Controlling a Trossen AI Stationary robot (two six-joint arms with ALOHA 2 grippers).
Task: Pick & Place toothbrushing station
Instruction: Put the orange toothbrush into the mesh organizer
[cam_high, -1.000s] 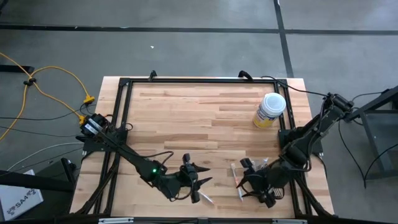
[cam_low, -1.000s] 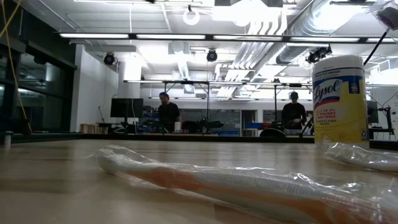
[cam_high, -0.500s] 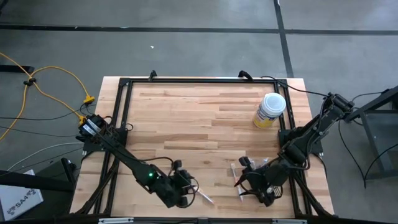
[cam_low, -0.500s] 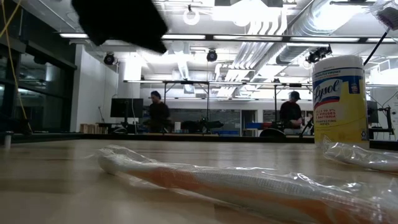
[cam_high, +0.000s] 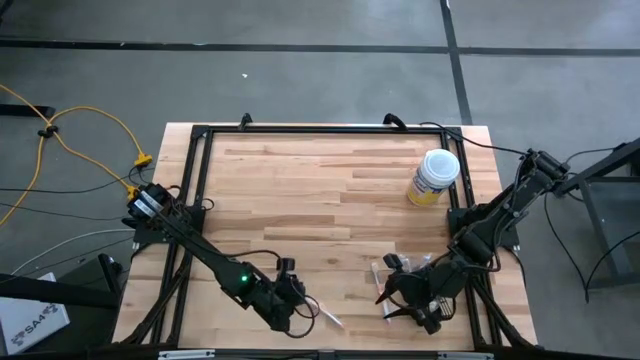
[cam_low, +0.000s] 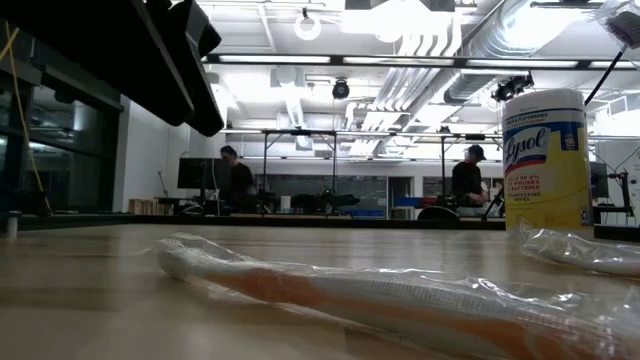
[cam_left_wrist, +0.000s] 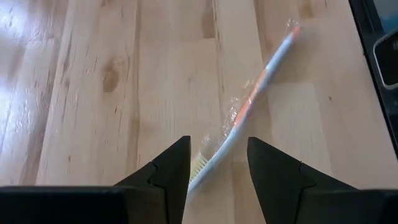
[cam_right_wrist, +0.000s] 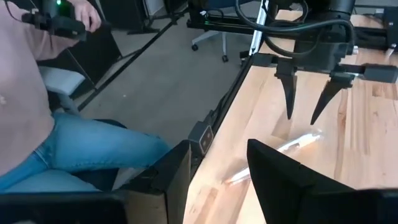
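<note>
A toothbrush in a clear wrapper (cam_left_wrist: 249, 106) lies flat on the wood table near its near edge; it also shows in the high view (cam_high: 328, 318) and close up in the low view (cam_low: 400, 300). My left gripper (cam_left_wrist: 217, 162) is open and points down. Its fingers stand on either side of the toothbrush's bristle end without touching it. It also shows in the high view (cam_high: 300, 306) and the right wrist view (cam_right_wrist: 308, 93). My right gripper (cam_high: 400, 297) is open and empty, well above the table at the near right. I see no black wire-mesh basket in any view.
A yellow canister with a white lid (cam_high: 433, 178) stands at the far right. A second clear-wrapped item (cam_high: 381, 282) lies beside my right gripper. A black frame (cam_high: 190, 200) runs around the table. A seated person (cam_right_wrist: 56, 124) is beyond the table's edge.
My left gripper has moved a little toward the table's near edge and come down over the wrapped toothbrush. It has tipped from lying level to pointing down. In the low view the arm has dropped into the picture from above. The toothbrush has stayed where it was.
</note>
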